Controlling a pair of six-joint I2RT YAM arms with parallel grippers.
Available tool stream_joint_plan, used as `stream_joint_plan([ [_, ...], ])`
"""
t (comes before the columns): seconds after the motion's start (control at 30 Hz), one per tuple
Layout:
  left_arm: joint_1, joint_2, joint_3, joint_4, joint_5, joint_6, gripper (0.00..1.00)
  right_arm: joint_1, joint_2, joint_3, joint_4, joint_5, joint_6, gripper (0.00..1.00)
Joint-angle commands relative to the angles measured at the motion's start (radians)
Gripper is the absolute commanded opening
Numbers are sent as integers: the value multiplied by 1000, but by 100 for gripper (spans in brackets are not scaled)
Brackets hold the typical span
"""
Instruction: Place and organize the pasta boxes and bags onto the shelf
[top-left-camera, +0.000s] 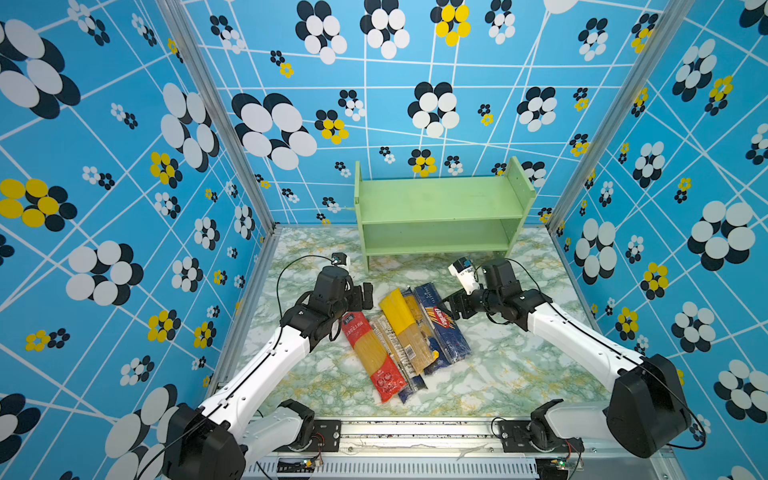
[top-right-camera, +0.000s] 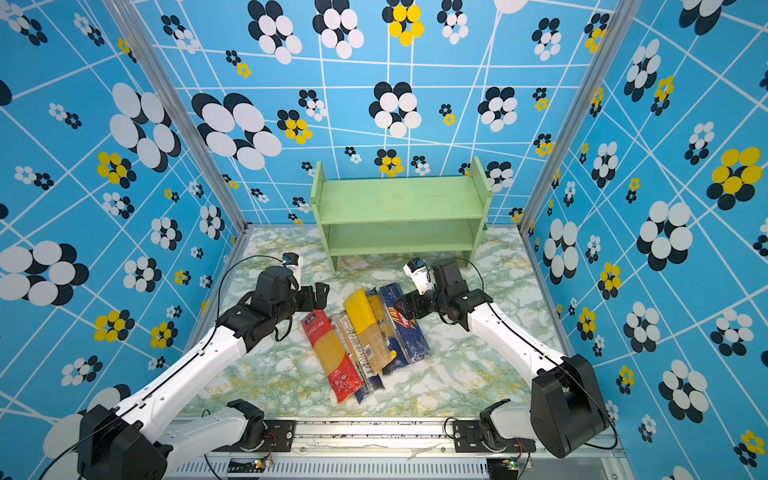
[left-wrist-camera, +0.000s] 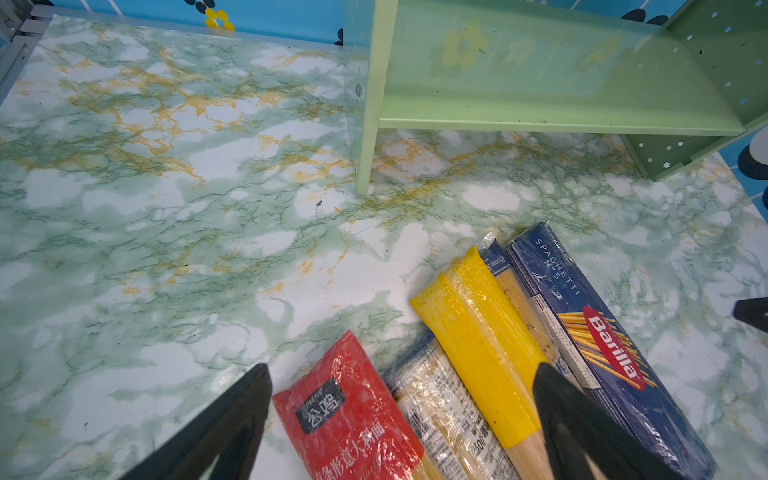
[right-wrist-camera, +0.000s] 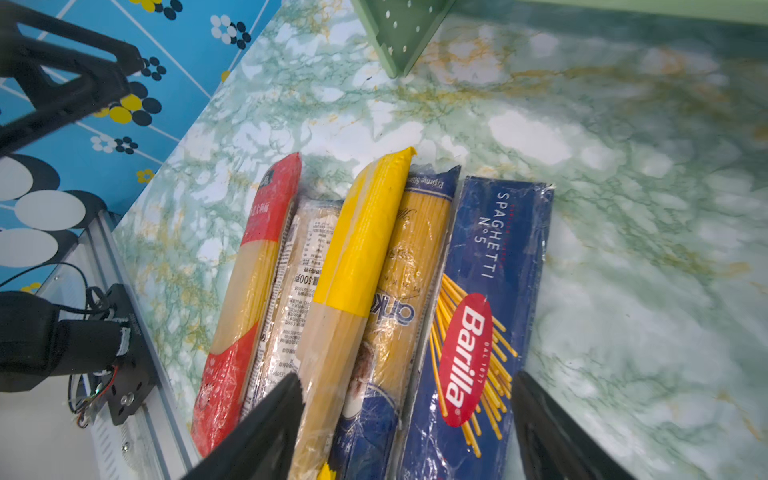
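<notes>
Five pasta packs (top-left-camera: 399, 332) face one shelf (top-left-camera: 440, 199); left fingers (left-wrist-camera: 232, 428) and right fingers (right-wrist-camera: 266, 428) gape.

1. Both top views are bright and evenly lit from above; the green-and-white marbled tabletop (top-left-camera: 519, 365) carries only soft, faint shadows.
2. Their wide lens bows the silver metal corner posts (top-left-camera: 216, 112) outward toward the edges.
3. The lower tier of the light green two-tier wooden shelf (top-left-camera: 440, 208) sits in mild shade.
4. In the left wrist view, white glare streaks the crinkled film of the red-ended spaghetti bag (left-wrist-camera: 353, 415); the left gripper (left-wrist-camera: 401, 370) has blurred black fingers (left-wrist-camera: 224, 428).
5. In the right wrist view the dark blue Barilla spaghetti box (right-wrist-camera: 478, 332) is sharp; the tabletop's far side is soft.
</notes>
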Motion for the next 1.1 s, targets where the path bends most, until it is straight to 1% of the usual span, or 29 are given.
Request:
stream_joint_plan([
  [0.0,4,-38,0,-104,69,-49,99,31,-19,-34,62,10,17,82],
  [0.17,3,-40,31,-242,155,-84,99,51,7,-32,46,33,18,83],
  [0.3,2,-21,29,-315,237,-109,99,56,18,-32,45,49,11,83],
  [0.43,2,-15,-5,-353,321,-137,99,56,24,-34,43,78,5,84],
  [0.53,1,-25,-27,-383,360,-177,99,56,24,-31,39,100,1,84],
  [0.7,-16,-44,-74,-402,477,-229,99,56,22,-30,44,144,-8,84],
  [0.87,-37,-107,-115,-475,488,-294,99,56,37,-28,54,156,-7,84],
  [0.97,-38,-163,-151,-486,474,-365,99,56,51,-25,58,155,-6,84],
  [1.07,-50,-192,-199,-461,449,-450,99,56,67,-22,64,154,1,84],
])
